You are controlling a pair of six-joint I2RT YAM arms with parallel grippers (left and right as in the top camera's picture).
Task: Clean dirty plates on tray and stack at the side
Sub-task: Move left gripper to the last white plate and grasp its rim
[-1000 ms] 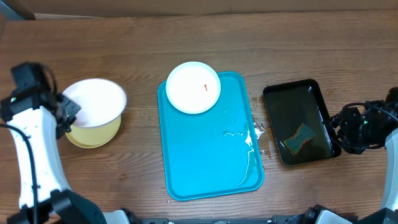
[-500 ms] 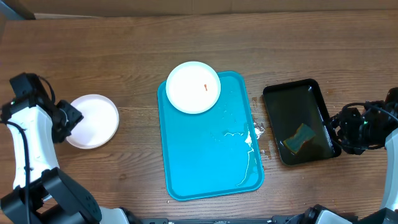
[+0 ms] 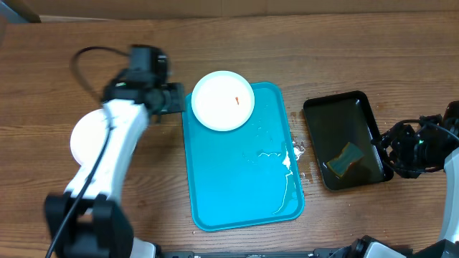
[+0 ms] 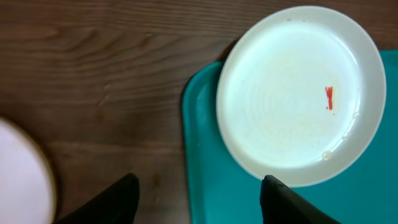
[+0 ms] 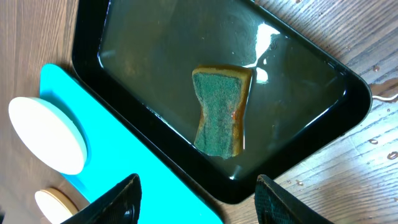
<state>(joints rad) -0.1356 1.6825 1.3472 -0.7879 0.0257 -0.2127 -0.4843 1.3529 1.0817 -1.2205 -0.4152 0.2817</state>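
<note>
Turquoise plastic fills the lower middle of the overhead view: the tray [image 3: 240,186] lies lengthwise on the wooden table [image 3: 143,43]. Its lower end is bare except for white, wet-looking streaks [image 3: 287,168] along the right rim.

At the right edge of the frame sits the right gripper [image 5: 199,211]. In its wrist view the two fingers stand wide apart with nothing between them. Just beyond them is the black tray [image 3: 315,115], glinting wet inside, with a green sponge [image 3: 346,158] lying flat in its lower half. The black tray is just beside the turquoise one but not touching it.

At the left, level with the tray's middle and well apart from it, a second plate [image 3: 84,136] rests on the wood. It shows as a white disc partly hidden under the left arm, and how many are stacked there cannot be told.

Farther up, a white plate [image 3: 223,100] sits on the tray's upper left corner, overhanging the rim onto the table. A small red mark [image 3: 237,101] shows right of its centre.

The left gripper [image 4: 199,208] is just left of this plate, over the tray's left rim. Its fingers are spread wide and empty — only rim and wood show between them. They do not touch the tray.
</note>
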